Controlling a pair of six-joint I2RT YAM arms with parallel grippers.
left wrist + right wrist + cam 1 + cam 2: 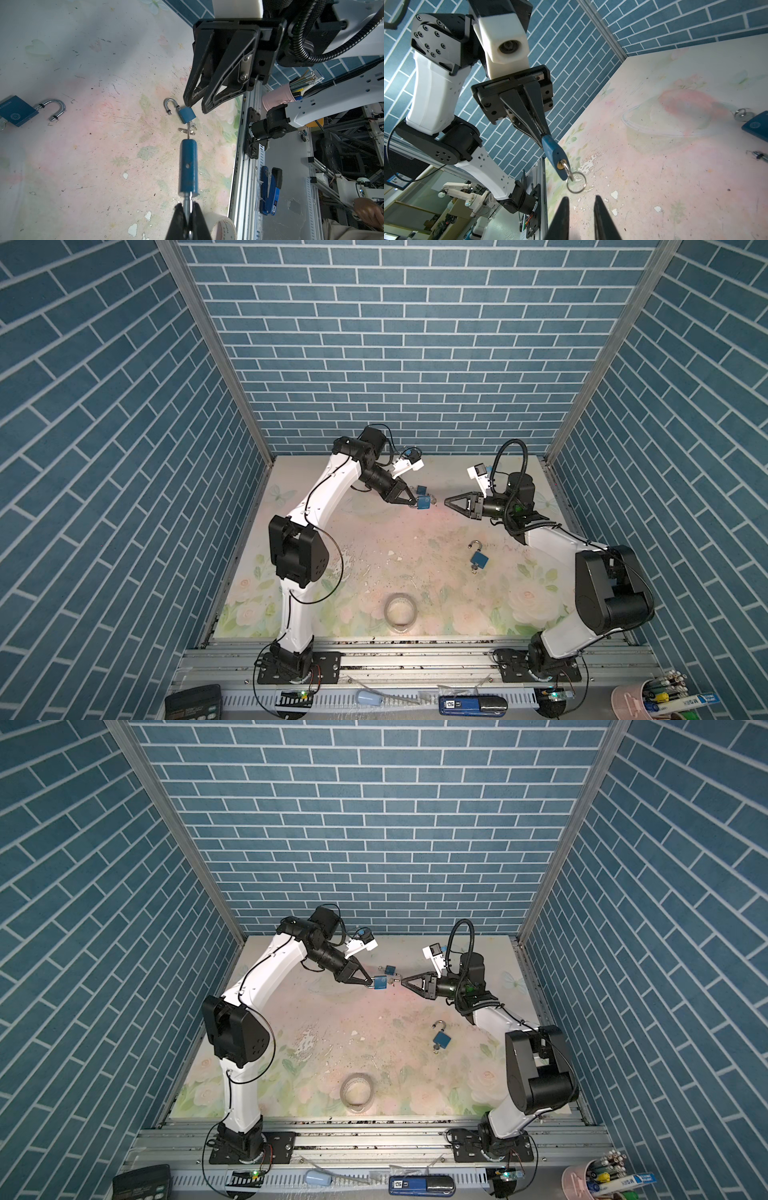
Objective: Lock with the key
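My left gripper (413,502) (189,204) is shut on the metal shackle of a blue padlock (424,502) (379,983) (188,168) (552,152), holding it in the air above the table. The shackle is mostly hidden between the fingers. A key (564,166) sits in the brass keyhole, with a ring (576,182) (187,130) hanging from it. My right gripper (446,502) (402,981) (581,199) (196,107) faces the key end, a short gap from the ring. It is open with nothing between its fingers.
Two more blue padlocks lie on the floral table: one (479,559) (186,115) with an open shackle and a key, another (422,490) (16,111) behind the held one. A tape roll (400,611) sits near the front. Brick-patterned walls enclose three sides.
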